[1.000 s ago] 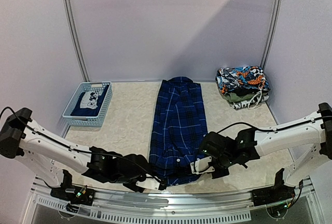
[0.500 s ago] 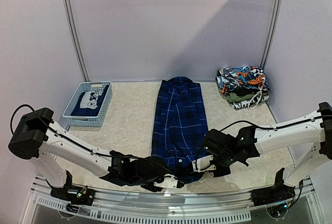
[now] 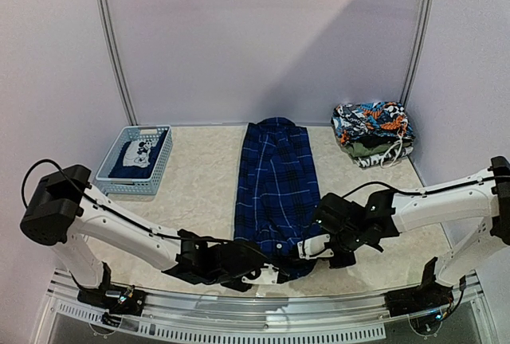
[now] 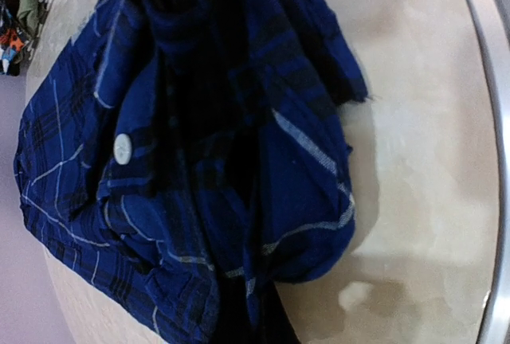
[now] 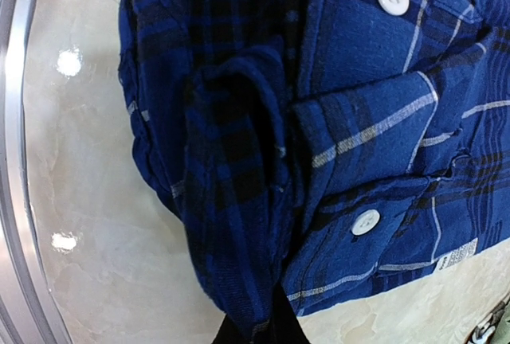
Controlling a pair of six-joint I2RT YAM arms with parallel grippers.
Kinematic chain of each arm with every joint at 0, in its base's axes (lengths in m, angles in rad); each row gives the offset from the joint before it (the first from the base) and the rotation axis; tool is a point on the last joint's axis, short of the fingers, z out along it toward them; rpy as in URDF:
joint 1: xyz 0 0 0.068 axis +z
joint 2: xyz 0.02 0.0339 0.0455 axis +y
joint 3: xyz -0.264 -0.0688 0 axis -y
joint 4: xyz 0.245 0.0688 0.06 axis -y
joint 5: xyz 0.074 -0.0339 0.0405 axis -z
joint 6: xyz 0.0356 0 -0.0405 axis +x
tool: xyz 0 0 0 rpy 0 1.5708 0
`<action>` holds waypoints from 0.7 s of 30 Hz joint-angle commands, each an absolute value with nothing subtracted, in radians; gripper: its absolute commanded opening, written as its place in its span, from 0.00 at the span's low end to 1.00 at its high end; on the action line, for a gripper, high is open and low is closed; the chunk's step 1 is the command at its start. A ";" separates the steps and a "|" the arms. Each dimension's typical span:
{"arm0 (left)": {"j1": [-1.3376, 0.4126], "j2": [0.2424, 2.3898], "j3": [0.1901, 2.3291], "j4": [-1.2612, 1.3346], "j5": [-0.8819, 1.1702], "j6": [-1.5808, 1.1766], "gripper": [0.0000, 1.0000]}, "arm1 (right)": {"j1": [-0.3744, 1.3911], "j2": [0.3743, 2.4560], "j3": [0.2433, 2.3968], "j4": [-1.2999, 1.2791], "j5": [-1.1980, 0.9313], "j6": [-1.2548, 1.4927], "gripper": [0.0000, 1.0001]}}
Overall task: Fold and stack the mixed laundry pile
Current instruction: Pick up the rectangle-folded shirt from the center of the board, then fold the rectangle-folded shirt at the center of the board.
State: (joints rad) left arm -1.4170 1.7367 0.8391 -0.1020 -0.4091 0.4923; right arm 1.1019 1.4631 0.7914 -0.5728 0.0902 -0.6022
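The blue-and-black plaid shirt [image 3: 275, 177] lies folded into a long strip down the middle of the table, collar at the far end. My left gripper [image 3: 269, 272] is at the strip's near left corner, shut on the hem. My right gripper [image 3: 313, 248] is shut on the near right corner. In the left wrist view the plaid cloth [image 4: 199, 121] bunches down into my shut left gripper [image 4: 255, 324]. In the right wrist view the buttoned plaid edge [image 5: 335, 121] gathers into my shut right gripper [image 5: 269, 326]. A navy T-shirt with a pale print [image 3: 139, 153] lies in the basket.
The light-blue slotted basket [image 3: 111, 175] stands at the back left. A stack of folded patterned garments [image 3: 373, 133] sits at the back right by the wall. The metal rail [image 3: 263, 308] runs along the near table edge, just to the near side of both grippers.
My left arm has swept right along the near edge to the shirt's near left corner and shut on the hem. My right gripper has kept its hold and barely moved.
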 commanded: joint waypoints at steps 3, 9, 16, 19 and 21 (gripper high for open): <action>-1.372 1.618 0.866 -0.071 -0.426 0.468 0.00 | 1.069 1.354 0.816 -0.623 0.075 -0.594 0.02; -1.370 1.604 0.929 -0.065 -0.464 0.444 0.00 | 1.047 1.303 0.893 -0.683 0.112 -0.596 0.01; -1.313 1.566 0.952 -0.035 -0.554 0.412 0.00 | 0.962 1.300 0.983 -0.727 0.126 -0.639 0.01; -1.287 1.560 0.958 -0.019 -0.587 0.413 0.00 | 0.916 1.312 1.030 -0.723 0.130 -0.664 0.00; -1.266 1.564 0.966 0.015 -0.619 0.425 0.00 | 0.881 1.333 1.064 -0.716 0.124 -0.676 0.00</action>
State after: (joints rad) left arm -1.3079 1.5837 0.9356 -0.0532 -0.5446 0.4324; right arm 0.9382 1.3170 0.9905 -0.7082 0.1196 -0.6388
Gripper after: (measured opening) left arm 0.030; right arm 0.038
